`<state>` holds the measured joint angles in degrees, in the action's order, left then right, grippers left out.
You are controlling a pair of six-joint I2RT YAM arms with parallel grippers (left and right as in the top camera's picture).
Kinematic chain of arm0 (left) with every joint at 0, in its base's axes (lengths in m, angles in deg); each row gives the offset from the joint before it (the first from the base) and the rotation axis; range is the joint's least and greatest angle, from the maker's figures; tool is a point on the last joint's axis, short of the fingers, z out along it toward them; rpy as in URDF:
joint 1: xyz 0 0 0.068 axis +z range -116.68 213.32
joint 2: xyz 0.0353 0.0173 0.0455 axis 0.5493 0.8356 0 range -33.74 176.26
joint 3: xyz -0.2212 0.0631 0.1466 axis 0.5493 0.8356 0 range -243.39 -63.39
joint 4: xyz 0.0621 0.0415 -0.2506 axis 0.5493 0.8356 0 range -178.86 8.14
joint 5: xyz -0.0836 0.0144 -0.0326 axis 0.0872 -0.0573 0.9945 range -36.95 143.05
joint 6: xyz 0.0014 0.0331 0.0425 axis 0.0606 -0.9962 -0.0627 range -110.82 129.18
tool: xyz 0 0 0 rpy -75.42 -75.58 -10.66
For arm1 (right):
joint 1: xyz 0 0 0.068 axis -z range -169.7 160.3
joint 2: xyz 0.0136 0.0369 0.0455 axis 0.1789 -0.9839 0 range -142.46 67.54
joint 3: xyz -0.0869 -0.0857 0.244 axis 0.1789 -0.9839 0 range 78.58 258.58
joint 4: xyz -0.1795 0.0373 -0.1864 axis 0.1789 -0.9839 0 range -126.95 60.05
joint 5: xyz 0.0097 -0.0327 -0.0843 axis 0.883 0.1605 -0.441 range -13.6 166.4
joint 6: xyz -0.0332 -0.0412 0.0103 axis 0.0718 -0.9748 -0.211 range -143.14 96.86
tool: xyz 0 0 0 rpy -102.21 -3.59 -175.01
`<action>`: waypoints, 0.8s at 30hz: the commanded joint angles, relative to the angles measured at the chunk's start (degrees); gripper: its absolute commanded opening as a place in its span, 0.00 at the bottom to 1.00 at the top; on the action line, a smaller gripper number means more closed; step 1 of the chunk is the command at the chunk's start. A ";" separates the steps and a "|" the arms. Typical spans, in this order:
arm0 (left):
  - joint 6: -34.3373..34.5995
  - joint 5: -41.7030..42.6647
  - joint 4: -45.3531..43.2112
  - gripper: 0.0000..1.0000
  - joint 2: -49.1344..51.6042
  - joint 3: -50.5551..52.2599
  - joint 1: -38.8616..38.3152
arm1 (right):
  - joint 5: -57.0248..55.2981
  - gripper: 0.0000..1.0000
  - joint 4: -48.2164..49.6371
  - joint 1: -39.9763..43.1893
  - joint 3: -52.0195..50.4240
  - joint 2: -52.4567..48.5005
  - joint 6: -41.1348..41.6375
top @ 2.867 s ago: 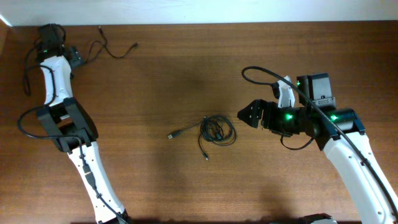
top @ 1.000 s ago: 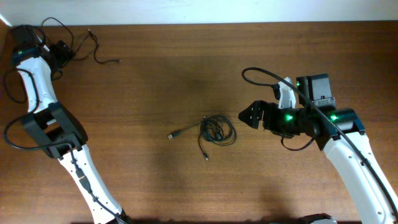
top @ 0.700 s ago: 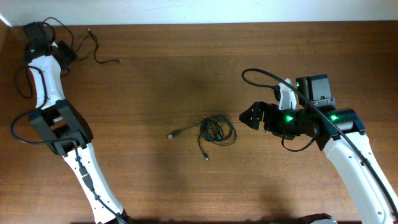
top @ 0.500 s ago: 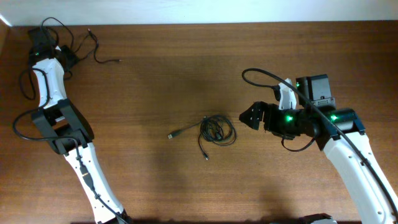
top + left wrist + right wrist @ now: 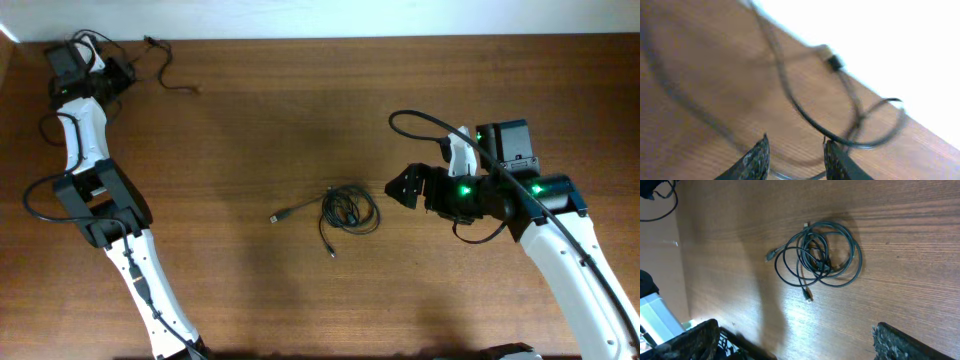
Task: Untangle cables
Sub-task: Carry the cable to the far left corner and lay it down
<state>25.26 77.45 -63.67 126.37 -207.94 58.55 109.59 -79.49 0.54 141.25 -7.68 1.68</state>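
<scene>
A tangled bundle of thin black cables (image 5: pixel 349 210) lies mid-table, one plug end (image 5: pixel 280 216) sticking out left; in the right wrist view the bundle (image 5: pixel 820 255) lies ahead of the fingers. My right gripper (image 5: pixel 398 185) hovers just right of it, wide open and empty (image 5: pixel 795 335). A separate loose cable (image 5: pixel 168 72) lies wavy at the far left corner. My left gripper (image 5: pixel 122 72) is beside it. In the left wrist view that gripper (image 5: pixel 796 155) has its jaws narrowed but apart, with the blurred cable (image 5: pixel 805 115) running across between and beyond them.
The table's back edge and the white wall (image 5: pixel 320 18) run just behind the left gripper. Thicker black robot cables (image 5: pixel 45 125) loop around the left arm's base, and another (image 5: pixel 420 118) arcs over the right arm.
The left gripper has swung right along the back edge and its jaws have narrowed. The loose cable has shifted slightly toward the wall. The right arm and the bundle have not moved.
</scene>
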 commanded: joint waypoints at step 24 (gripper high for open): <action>3.54 -13.07 33.29 0.99 -13.00 -4.31 -11.82 | -0.94 0.99 -0.63 -0.42 0.31 -0.15 -0.85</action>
<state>30.85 78.90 -32.24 113.54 -212.25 48.04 109.15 -79.64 0.54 141.23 -7.74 1.66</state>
